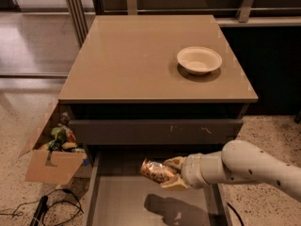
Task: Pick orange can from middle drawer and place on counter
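Camera view entry: the gripper [170, 173], on a pale arm reaching in from the right, is clamping its two fingers around the right end of the orange can [156, 170]. The can is lying sideways in that grip and hanging above the floor of the open middle drawer [120, 204], not touching it. Its shadow is falling on the bare floor below, suggesting it is being held clear of the low walls for the trip to the top. The counter [141, 55] is sitting above, with a shallow bowl [199, 59] resting near its right edge, so the left is looking like the likelier landing place. The closed drawer front [160, 131] under the top is showing scratches. A cardboard box [49, 166] of oddments is standing on the ground left of the cabinet. Markings: the can's print is appearing mottled orange, brown and white; no brand or wording is legible, possibly because of glare.
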Controlling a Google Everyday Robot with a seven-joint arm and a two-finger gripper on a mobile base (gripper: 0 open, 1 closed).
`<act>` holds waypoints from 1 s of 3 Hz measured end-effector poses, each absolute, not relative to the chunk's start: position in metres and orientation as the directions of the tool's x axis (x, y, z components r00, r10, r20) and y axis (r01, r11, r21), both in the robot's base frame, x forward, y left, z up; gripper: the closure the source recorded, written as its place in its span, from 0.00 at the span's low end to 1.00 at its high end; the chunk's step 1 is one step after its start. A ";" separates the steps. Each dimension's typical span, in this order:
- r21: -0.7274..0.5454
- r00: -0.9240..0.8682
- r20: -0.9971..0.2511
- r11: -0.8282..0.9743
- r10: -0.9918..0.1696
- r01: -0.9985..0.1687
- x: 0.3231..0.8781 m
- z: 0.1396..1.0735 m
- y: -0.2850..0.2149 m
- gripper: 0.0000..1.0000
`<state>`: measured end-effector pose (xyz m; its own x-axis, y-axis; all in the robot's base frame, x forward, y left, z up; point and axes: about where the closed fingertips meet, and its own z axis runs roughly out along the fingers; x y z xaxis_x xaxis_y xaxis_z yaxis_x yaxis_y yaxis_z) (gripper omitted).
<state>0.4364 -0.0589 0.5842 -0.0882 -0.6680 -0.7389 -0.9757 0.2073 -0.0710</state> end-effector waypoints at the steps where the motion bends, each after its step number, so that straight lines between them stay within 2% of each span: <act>1: -0.186 -0.009 -0.695 0.192 -0.719 -0.964 0.438 0.677 -0.086 1.00; 2: -0.184 -0.010 -0.696 0.192 -0.718 -0.964 0.439 0.675 -0.085 1.00; 3: -0.263 0.054 -0.665 0.165 -0.745 -0.951 0.443 0.714 -0.079 1.00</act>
<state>0.4430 -0.0794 0.7142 0.0545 -0.7453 -0.6645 -0.9505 0.1651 -0.2631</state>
